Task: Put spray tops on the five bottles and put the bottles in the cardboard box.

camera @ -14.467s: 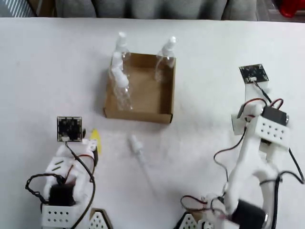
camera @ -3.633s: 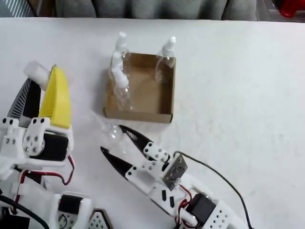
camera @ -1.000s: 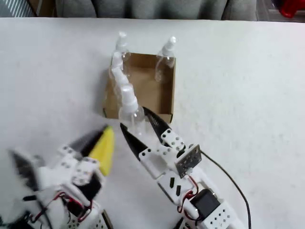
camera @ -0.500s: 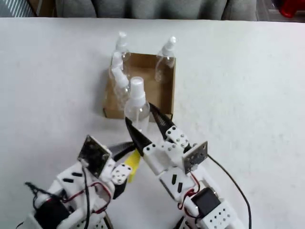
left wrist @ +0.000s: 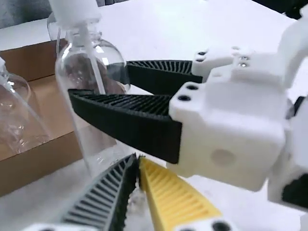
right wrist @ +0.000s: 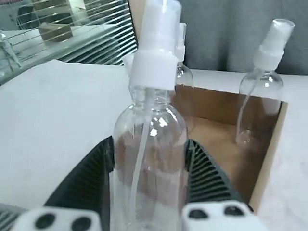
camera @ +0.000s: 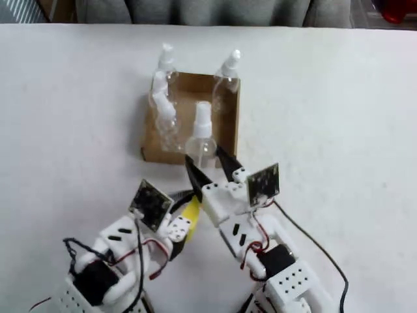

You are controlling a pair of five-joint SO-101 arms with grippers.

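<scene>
The bottle (camera: 202, 134), clamped upright in the right tool (camera: 206, 160), was carried farther from the bench in front of the cardboard box (camera: 159, 154) and brought over its near wall. The left tool (camera: 187, 201) was swung rightward and drawn in, jaws together, just beside the right tool.

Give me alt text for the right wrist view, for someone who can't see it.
The right gripper grips an upright clear spray bottle with a white top. Behind it stands the open cardboard box, with other topped bottles inside.
</scene>
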